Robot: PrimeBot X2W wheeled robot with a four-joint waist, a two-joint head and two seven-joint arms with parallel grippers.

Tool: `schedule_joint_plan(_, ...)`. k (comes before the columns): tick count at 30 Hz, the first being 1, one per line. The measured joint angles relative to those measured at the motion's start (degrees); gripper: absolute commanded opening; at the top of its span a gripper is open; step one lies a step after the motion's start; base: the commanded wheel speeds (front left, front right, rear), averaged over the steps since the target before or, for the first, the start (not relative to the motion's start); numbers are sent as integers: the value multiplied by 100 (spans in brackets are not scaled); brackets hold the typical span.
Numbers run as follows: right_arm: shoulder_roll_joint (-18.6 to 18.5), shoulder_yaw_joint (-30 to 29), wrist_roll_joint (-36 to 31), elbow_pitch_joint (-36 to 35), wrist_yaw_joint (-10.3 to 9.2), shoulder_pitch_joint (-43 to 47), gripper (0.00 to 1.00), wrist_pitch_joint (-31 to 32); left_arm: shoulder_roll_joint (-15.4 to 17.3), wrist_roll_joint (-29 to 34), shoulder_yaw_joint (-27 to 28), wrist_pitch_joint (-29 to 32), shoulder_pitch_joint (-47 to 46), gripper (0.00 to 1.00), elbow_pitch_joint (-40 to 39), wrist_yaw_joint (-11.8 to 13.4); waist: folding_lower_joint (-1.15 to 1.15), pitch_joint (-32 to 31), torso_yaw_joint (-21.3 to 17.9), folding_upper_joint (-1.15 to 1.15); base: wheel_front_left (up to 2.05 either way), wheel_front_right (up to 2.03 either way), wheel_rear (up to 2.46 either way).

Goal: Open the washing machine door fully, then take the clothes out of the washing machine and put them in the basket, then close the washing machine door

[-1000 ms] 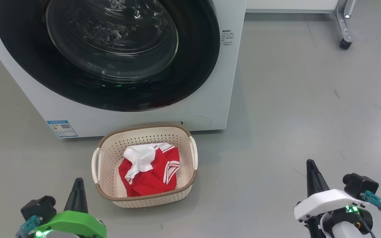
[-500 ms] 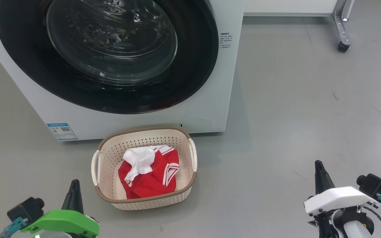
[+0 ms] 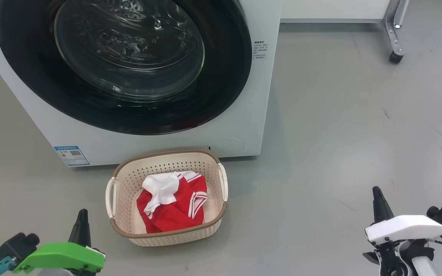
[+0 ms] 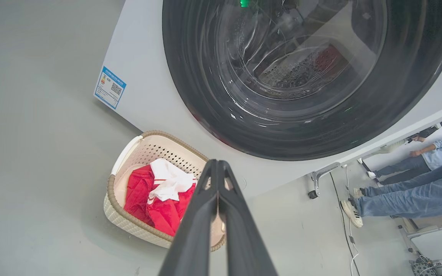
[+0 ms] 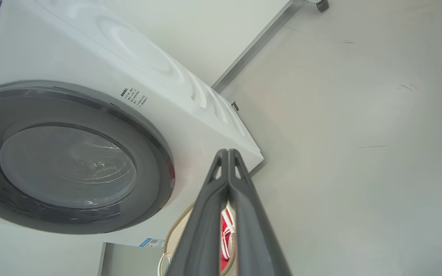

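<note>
The washing machine (image 3: 244, 126) stands white at the top of the head view, and its door (image 3: 33, 88), black-rimmed with a glass bowl, lies flush against the front. Right before it on the floor sits the cream basket (image 3: 129, 226) holding the red and white clothes (image 3: 175, 211). My left gripper (image 3: 81, 214) is shut and empty, low at the left, short of the basket. My right gripper (image 3: 376, 191) is shut and empty, low at the right, well apart from the basket. The left wrist view shows the basket (image 4: 121, 218), the clothes (image 4: 140, 191) and the door (image 4: 190, 96).
A metal frame leg with a castor (image 3: 394, 57) stands on the grey floor at the back right. In the left wrist view a person's jeans-clad legs (image 4: 405, 195) and cables show to the right of the machine. A blue label (image 3: 71, 155) marks the machine's lower left front.
Both grippers have moved outward in the head view, staying shut. The whole scene has shifted slightly, so the camera moved; the door, basket and clothes stay as they were.
</note>
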Motion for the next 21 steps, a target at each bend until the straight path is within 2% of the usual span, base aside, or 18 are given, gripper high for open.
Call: schedule_joint_plan(21,-16,-369,1606,-66,104,-21,0,370,-15,-1540,346,396,-120,0,-8,-270,0,-100,-34,0,0,0,0)
